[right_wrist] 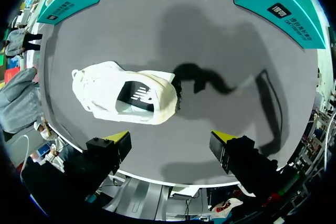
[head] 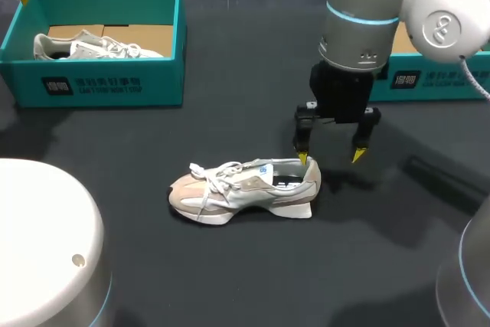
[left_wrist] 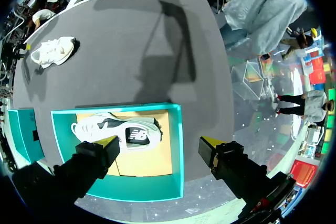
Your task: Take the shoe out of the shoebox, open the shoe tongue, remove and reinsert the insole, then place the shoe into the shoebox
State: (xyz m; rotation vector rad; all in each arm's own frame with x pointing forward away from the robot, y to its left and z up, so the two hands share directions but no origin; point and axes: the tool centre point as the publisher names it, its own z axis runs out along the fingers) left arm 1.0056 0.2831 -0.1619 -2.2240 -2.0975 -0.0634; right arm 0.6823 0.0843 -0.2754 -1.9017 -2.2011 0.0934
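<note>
A: Status? Shoe [head: 243,188] is out on the table [head: 230,281], upright on its sole, toe toward the left arm's side. Well apart from the left shoebox [head: 99,82].

B: Right gripper [head: 330,158] hangs over the heel end, fingers spread, holding nothing. One tip is right at the heel collar [head: 310,172]. The other is out past the shoe, over bare table.

A: That's my worry. Straight descent from there and one finger lands on the collar rim instead of going inside. The shoe looks light, so it'd tilt or skid.

B: Insole [right_wrist: 139,95] looks seated, dark patch in the opening. Can't tell if that step is done. If it needs pulling, nothing braces the shoe.

A: Left gripper [left_wrist: 160,142]?

B: Far off, above the left shoebox, also spread and empty. Second shoe [left_wrist: 115,129] lies in the box under it.

A: So a single-arm pull probably lifts the whole shoe with the insole. Friction fit.

B: Likely. Laces [head: 207,178] are loose too, draped toward the toe. Snag risk on a finger.

A: And the return?

B: Box is partly taken up by that second shoe. A sloppy drop lands on top of it or hangs up on the wall.
</note>
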